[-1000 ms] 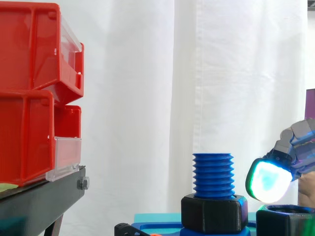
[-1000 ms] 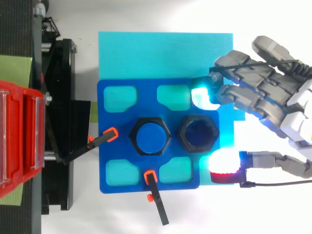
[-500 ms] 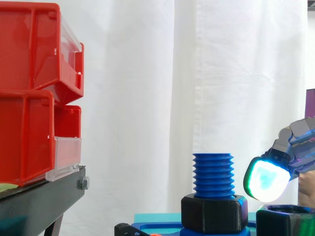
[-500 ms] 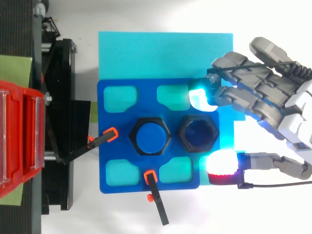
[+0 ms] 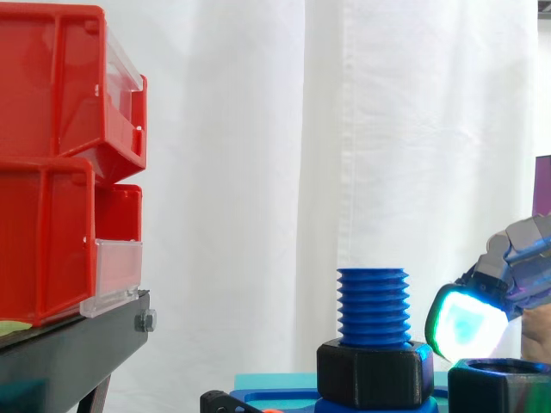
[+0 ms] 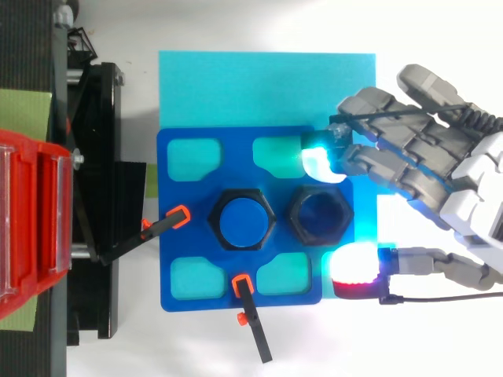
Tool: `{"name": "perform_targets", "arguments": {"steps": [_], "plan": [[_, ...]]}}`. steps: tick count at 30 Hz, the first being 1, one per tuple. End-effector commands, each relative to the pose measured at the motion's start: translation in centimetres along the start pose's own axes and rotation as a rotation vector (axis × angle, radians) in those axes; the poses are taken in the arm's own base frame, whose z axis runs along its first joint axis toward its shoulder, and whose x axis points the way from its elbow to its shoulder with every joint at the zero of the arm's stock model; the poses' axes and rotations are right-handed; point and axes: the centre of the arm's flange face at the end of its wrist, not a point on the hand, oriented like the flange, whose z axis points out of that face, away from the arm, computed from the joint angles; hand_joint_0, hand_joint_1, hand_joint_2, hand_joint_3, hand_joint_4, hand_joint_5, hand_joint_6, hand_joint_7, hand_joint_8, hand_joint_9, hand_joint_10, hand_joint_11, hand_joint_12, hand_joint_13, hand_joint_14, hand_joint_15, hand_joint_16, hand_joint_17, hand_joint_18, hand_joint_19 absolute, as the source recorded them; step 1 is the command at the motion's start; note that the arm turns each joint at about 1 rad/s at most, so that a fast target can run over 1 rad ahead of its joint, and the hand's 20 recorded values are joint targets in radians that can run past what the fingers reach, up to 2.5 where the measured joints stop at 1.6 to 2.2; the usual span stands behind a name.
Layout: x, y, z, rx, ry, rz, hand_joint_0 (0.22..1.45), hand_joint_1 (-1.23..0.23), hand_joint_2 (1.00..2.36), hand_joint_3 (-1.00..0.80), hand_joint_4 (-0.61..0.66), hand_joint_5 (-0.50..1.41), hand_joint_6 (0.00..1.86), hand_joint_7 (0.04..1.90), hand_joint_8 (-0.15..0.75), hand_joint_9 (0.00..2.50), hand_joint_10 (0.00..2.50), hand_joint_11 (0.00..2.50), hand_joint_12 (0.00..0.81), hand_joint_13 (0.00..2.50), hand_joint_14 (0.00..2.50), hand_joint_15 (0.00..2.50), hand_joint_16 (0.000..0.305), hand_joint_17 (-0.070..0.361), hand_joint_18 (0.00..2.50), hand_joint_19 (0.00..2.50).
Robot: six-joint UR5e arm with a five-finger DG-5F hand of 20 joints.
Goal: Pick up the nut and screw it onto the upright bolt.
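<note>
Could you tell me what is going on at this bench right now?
The robot's hand is open at the blue fixture plate, its glowing fingers spread on either side of the loose black nut, not yet gripping it. The blue upright bolt stands next to it, with a second black nut at its base.

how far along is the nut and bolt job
Nothing done yet: the nut sits loose on the blue plate beside the bolt. In hand: the open hand has its fingertips either side of the nut. Left: grasp, lift, thread it on.
</note>
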Motion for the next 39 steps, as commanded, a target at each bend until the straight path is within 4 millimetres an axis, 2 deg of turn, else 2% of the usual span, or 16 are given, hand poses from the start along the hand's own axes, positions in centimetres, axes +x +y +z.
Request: {"name": "perform_targets", "arguments": {"steps": [1, 7, 17, 27, 39], "plan": [[0.53, -0.04, -0.02, 0.001, 0.006, 0.001, 0.41, -0.57, 1.00, -0.50, 0.19, -0.25, 0.50, 0.78, 0.245, 0.42, 0.00, 0.00, 0.341, 0.45, 0.00, 0.00, 0.041, 0.093, 0.20, 0.00], [0.53, -0.02, -0.02, -0.001, 0.006, 0.004, 0.44, -0.58, 1.00, -0.50, 0.19, -0.25, 0.50, 0.78, 0.237, 0.42, 0.00, 0.00, 0.329, 0.46, 0.00, 0.00, 0.039, 0.087, 0.21, 0.00], [0.57, -0.14, -0.02, -0.002, 0.011, -0.002, 0.52, -0.64, 1.00, -0.50, 0.20, -0.23, 0.50, 0.88, 0.223, 0.49, 0.00, 0.03, 0.289, 0.53, 0.00, 0.00, 0.031, 0.070, 0.29, 0.00], [0.73, -0.30, -0.13, -0.020, 0.034, 0.006, 0.58, -0.64, 1.00, -0.50, 0.25, -0.19, 0.50, 1.06, 0.219, 0.56, 0.00, 0.08, 0.265, 0.60, 0.00, 0.00, 0.026, 0.058, 0.36, 0.00], [0.78, -0.41, -0.15, -0.022, 0.040, 0.023, 0.61, -0.65, 1.00, -0.50, 0.22, -0.17, 0.50, 1.20, 0.224, 0.64, 0.00, 0.12, 0.254, 0.65, 0.00, 0.00, 0.024, 0.054, 0.41, 0.00]]}}
